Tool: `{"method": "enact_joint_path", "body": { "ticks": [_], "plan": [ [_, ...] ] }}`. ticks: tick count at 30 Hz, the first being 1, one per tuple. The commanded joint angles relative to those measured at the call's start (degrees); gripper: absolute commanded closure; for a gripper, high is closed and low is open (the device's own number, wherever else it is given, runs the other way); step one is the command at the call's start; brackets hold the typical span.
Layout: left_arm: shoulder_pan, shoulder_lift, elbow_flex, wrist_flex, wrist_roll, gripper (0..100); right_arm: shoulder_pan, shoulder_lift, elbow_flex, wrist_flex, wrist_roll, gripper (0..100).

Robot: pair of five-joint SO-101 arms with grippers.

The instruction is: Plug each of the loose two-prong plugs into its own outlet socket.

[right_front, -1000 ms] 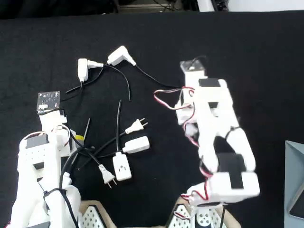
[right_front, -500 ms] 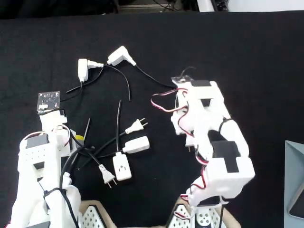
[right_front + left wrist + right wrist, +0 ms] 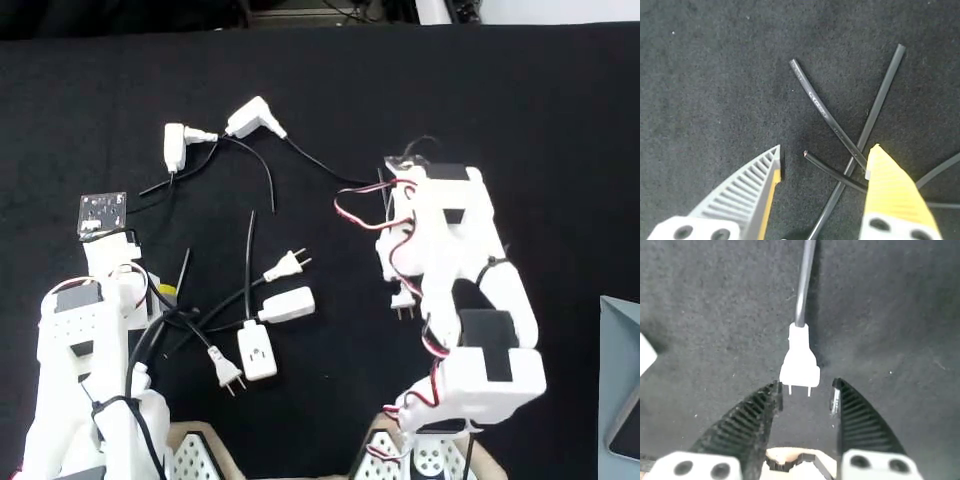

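A white two-prong plug [image 3: 799, 362] lies on the black cloth on its black cable, prongs pointing at my right gripper [image 3: 805, 390]. That gripper is open, a finger on either side of the prongs, touching nothing. From above the same plug [image 3: 403, 300] peeks out under the right arm. Two more loose plugs [image 3: 288, 264] [image 3: 228, 372] lie mid-table beside two white sockets [image 3: 286, 304] [image 3: 257, 353]. My left gripper [image 3: 825, 165] is open over crossed black cable ends [image 3: 840, 135].
Two white adapter blocks [image 3: 173, 146] [image 3: 252, 118] lie at the back left, each with its own black cables. A tangle of cables [image 3: 185, 318] runs past the left arm. A grey object [image 3: 622, 380] sits at the right edge.
The right arm swung left, then back right, and the white plug now shows under its wrist. The left arm has not moved.
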Motion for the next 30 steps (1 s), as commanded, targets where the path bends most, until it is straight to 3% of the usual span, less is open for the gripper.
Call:
{"method": "enact_joint_path", "body": {
  "ticks": [1,11,21,26,30],
  "plan": [
    [-0.2,-0.9,-0.2,-0.9,-0.5,73,2.1,1.7,0.2,-4.1,-0.7,82.8],
    [-0.1,-1.0,-0.2,-0.9,-0.5,73,-0.3,5.1,0.5,-2.8,-0.9,82.8],
    [-0.1,-1.0,-0.2,-0.9,-0.5,73,-5.7,5.3,0.6,-2.2,-7.4,83.2],
    [-0.1,-1.0,-0.2,-0.9,-0.5,73,-5.4,5.3,0.7,-2.2,-7.3,92.8],
    [-0.1,-1.0,-0.2,-0.9,-0.5,73,-5.5,5.3,1.8,-2.5,-7.3,94.1]
  ]
}}
